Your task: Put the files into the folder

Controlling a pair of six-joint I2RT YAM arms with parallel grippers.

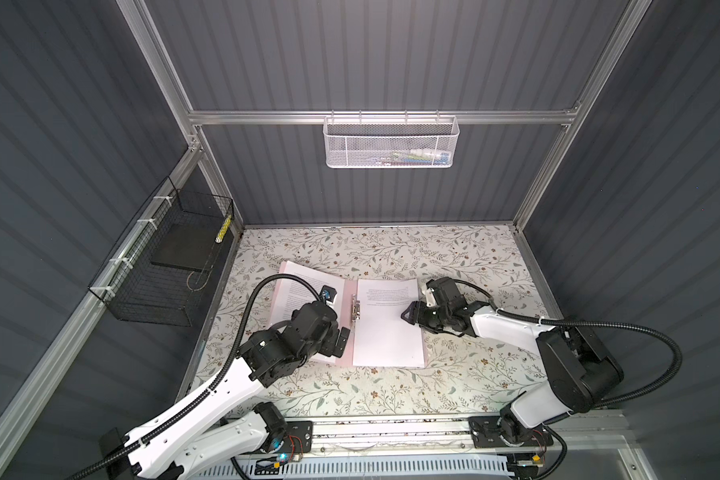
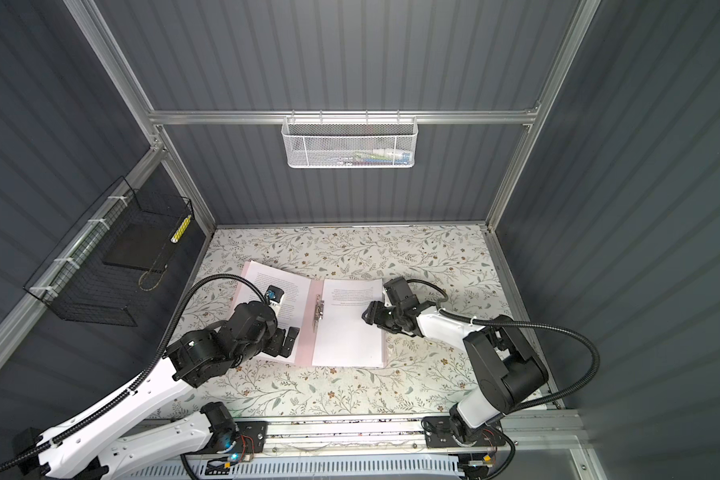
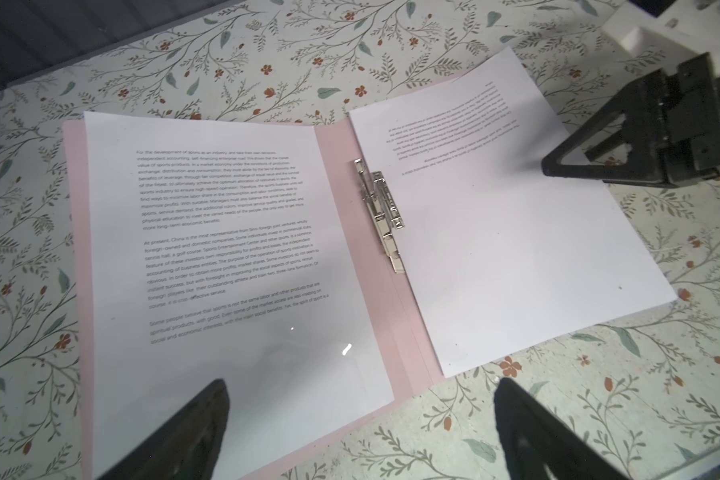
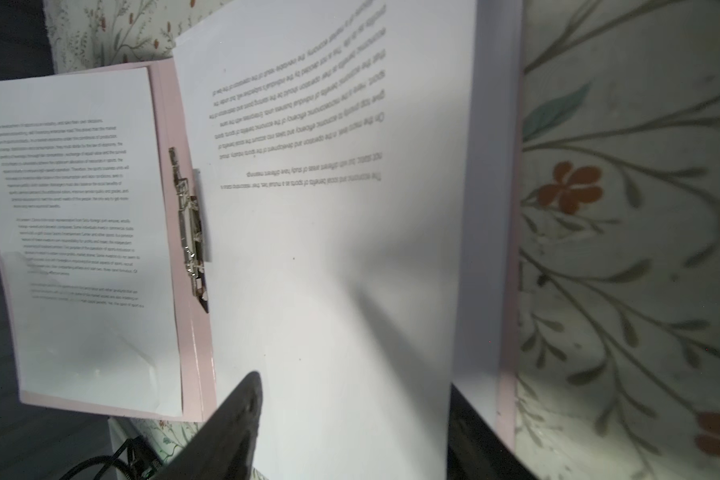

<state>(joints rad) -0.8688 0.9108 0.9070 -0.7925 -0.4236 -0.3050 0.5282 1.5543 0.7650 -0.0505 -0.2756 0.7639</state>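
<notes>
The bench point(image 1: 391, 395) has a cream cover printed with grey-green leafy sprigs and small rust-orange flowers. Near the bench's middle, the folder point(image 3: 341, 199) is pale pink and its clip point(image 3: 381, 212) is shiny silver. The files point(image 3: 233, 249) are white with blocks of small black text. The left pincer point(image 1: 341, 340) and right pincer point(image 1: 406, 316) are black, on white arms point(image 1: 504, 324) with black joints. The walls point(image 1: 350, 62) are ribbed dark grey. Beyond the far edge is a white mesh basket point(image 1: 389, 143). By the left edge is a black wire basket point(image 1: 163, 266) with a black slab point(image 1: 181, 247).
</notes>
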